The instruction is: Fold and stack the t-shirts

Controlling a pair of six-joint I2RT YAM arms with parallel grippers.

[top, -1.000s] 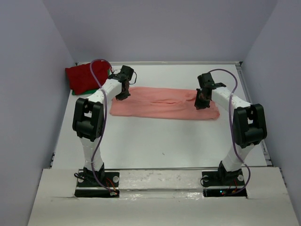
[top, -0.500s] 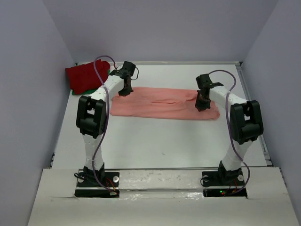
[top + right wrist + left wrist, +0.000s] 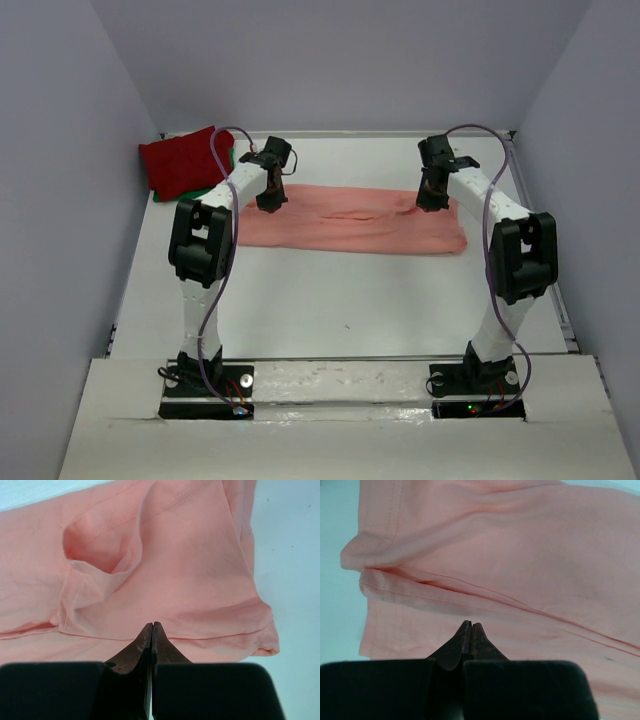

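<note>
I've got the long salmon-pink cloth t-shirt (image 3: 350, 222) folded into a strip across the far half of the white table (image 3: 340, 300). The left gripper (image 3: 471, 626) is over its left end and the right gripper (image 3: 152, 626) over its right. Both have their fingers pressed tight together, though I can't tell whether they pinch fabric. A folded dark red t-shirt (image 3: 183, 162) sits in the far-left corner on a green t-shirt (image 3: 180, 195).

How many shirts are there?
3. The salmon-pink t-shirt lies across the table's middle; the dark red t-shirt sits folded in the far-left corner; a green t-shirt peeks out beneath it, mostly hidden.
</note>
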